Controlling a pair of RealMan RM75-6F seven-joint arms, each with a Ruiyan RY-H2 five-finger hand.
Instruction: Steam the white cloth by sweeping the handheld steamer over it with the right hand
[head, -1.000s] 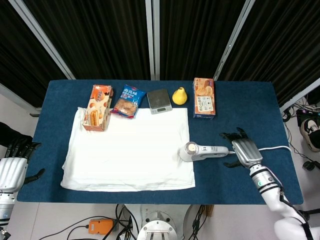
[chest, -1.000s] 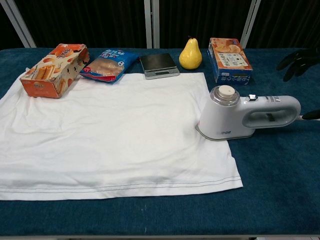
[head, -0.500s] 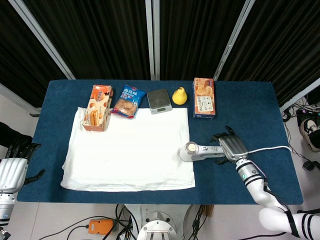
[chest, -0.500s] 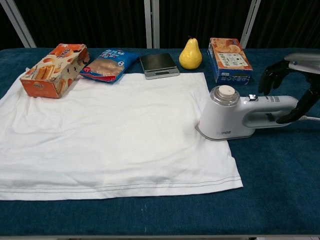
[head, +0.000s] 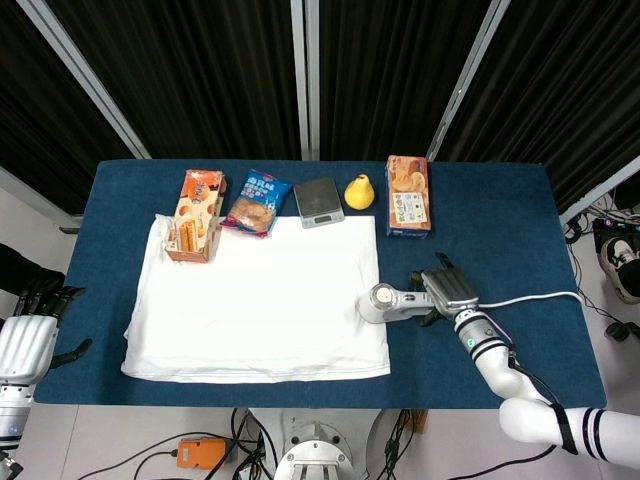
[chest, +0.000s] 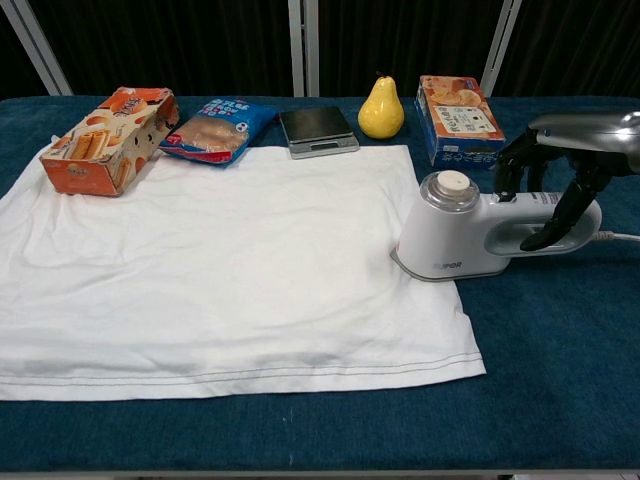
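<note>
We see the left hand (head: 22, 340) off the table's (head: 500, 200) left edge, its fingers apart and holding nothing. The white cloth (chest: 220, 260) lies flat over the left and middle of the blue felt-like top; its rear left corner runs under an orange biscuit box (chest: 105, 140). Behind its rear edge are a blue snack bag (chest: 215, 128), a grey scale (chest: 318, 131), a yellow pear (chest: 381, 108) and a cracker box (chest: 458, 120). The white plastic handheld steamer (chest: 470, 235) sits on the cloth's right edge. The right hand (chest: 560, 170) is at its handle, dark fingers (chest: 555, 222) astride it; whether the grip is firm we cannot tell. Bare table lies right of it.
</note>
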